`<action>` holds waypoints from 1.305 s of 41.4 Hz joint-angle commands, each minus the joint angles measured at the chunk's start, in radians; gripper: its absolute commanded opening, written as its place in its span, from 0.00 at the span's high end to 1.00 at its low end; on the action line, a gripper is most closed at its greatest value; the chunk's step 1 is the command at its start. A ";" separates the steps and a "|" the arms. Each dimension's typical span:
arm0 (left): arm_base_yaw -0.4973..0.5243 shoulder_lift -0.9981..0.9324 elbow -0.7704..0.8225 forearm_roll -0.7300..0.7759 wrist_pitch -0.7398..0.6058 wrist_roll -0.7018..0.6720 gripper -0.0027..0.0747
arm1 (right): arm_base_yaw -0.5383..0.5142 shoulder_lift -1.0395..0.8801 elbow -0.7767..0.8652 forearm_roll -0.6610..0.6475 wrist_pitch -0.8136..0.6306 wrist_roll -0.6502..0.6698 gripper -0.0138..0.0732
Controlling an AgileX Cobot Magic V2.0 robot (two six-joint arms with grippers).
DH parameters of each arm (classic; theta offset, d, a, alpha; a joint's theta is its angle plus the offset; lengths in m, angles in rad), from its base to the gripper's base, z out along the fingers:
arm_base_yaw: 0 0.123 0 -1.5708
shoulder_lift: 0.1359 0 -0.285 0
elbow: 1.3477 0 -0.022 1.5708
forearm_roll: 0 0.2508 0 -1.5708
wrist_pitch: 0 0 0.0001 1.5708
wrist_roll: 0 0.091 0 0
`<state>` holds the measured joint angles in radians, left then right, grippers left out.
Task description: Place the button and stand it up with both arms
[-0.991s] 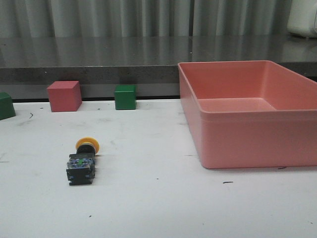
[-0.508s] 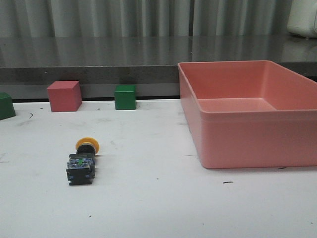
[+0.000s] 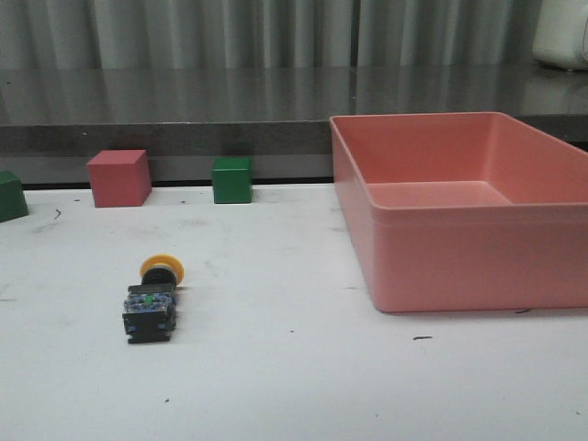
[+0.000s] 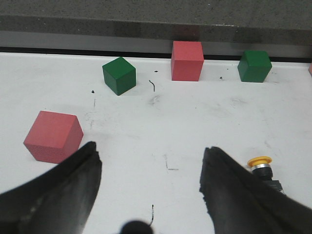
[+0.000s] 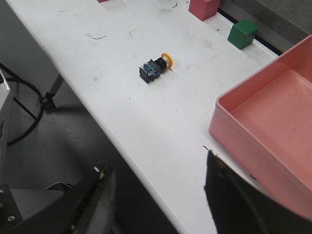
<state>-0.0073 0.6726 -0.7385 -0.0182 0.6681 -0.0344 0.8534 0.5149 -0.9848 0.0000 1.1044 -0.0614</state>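
Observation:
The button (image 3: 154, 299) lies on its side on the white table, left of centre, yellow cap toward the back, dark base block toward the front. It also shows in the left wrist view (image 4: 262, 168), partly hidden behind one finger, and in the right wrist view (image 5: 155, 66). My left gripper (image 4: 148, 168) is open and empty above the table, with the button well away from the fingertips. My right gripper (image 5: 158, 178) is open and empty, high over the table's front edge, far from the button. Neither gripper shows in the front view.
A large pink bin (image 3: 464, 211) stands on the right half of the table. A red cube (image 3: 119, 177), a green cube (image 3: 231, 179) and another green cube (image 3: 11, 195) sit along the back edge. Another red cube (image 4: 52, 136) lies near my left gripper.

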 commanded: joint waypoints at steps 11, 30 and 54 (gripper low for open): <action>-0.215 0.003 -0.142 0.005 0.036 0.028 0.40 | -0.005 0.009 -0.022 0.000 -0.058 -0.007 0.34; -0.468 0.238 -0.316 0.005 0.214 0.028 0.39 | -0.005 0.009 -0.022 0.000 -0.058 -0.007 0.34; -0.510 0.747 -0.320 0.018 0.064 -0.200 0.25 | -0.005 0.009 -0.022 0.000 -0.058 -0.007 0.34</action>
<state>-0.5089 1.3999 -1.0228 0.0000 0.8105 -0.1751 0.8534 0.5149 -0.9848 0.0000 1.1107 -0.0633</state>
